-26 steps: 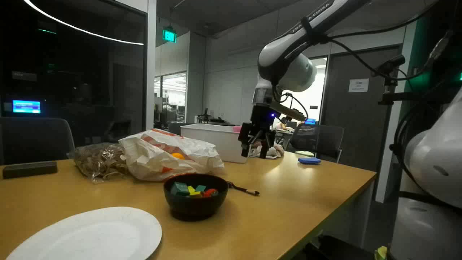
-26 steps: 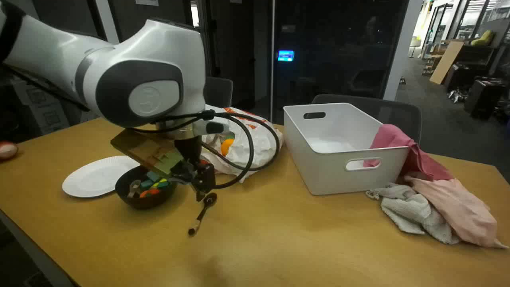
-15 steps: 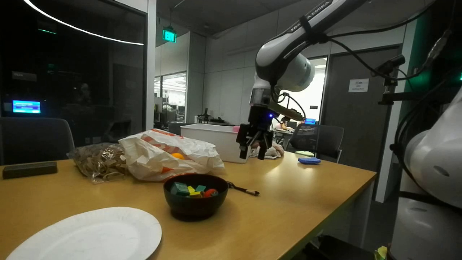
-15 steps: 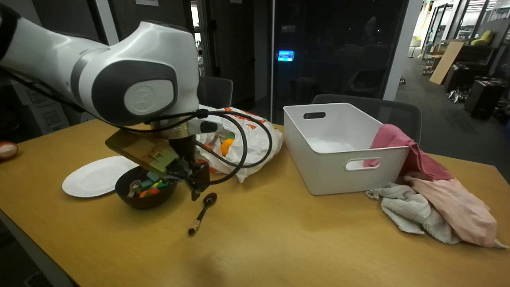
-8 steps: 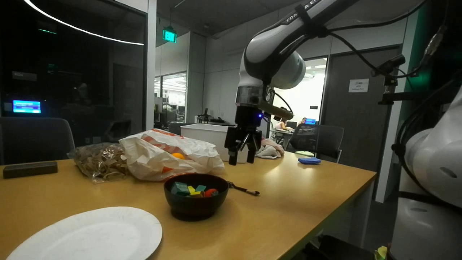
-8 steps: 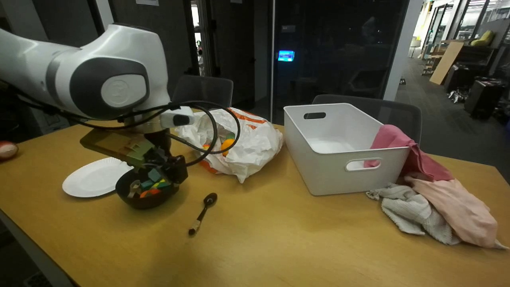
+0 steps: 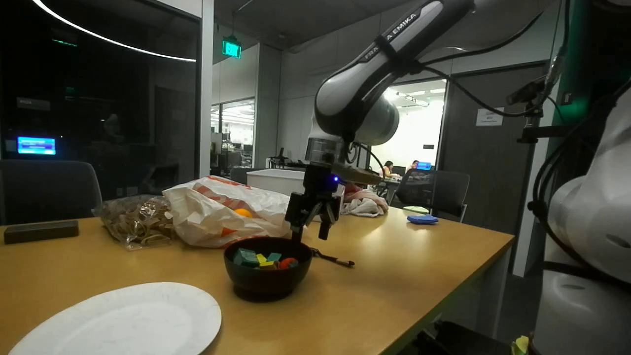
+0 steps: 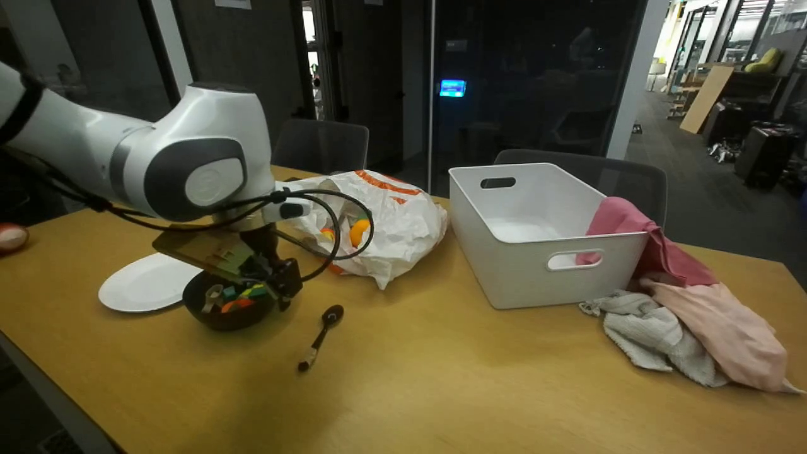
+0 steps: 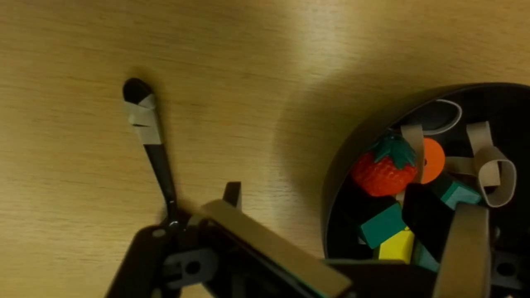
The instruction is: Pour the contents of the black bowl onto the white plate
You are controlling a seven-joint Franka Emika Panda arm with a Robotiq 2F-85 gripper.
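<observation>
The black bowl [image 7: 268, 283] stands upright on the table in both exterior views [image 8: 230, 320]. In the wrist view the bowl [image 9: 334, 182] holds a red toy strawberry [image 9: 385, 176], green blocks [image 9: 383, 225], a yellow block [image 9: 396, 246], an orange disc [image 9: 434, 161] and tan strips [image 9: 497, 178]. The white plate [image 7: 123, 320] lies flat beside the bowl and is bare; it also shows in an exterior view [image 8: 148, 284]. My gripper [image 7: 310, 235] is open and empty at the bowl's rim. In the wrist view the near rim lies between its fingers [image 9: 329, 196], one finger over the bowl's inside, one outside.
A dark spoon [image 8: 321, 340] lies beside the bowl. A white plastic bag [image 7: 231, 212] with toy items stands behind the bowl. A white bin [image 8: 523, 271] with pink and grey cloths [image 8: 693, 321] stands further along. A clear bag [image 7: 143, 222] and a blue item [image 7: 422, 219] lie on the table.
My gripper has moved sideways toward the bowl and then down to its rim, staying open. The bowl, its contents, the plate and the spoon have not moved.
</observation>
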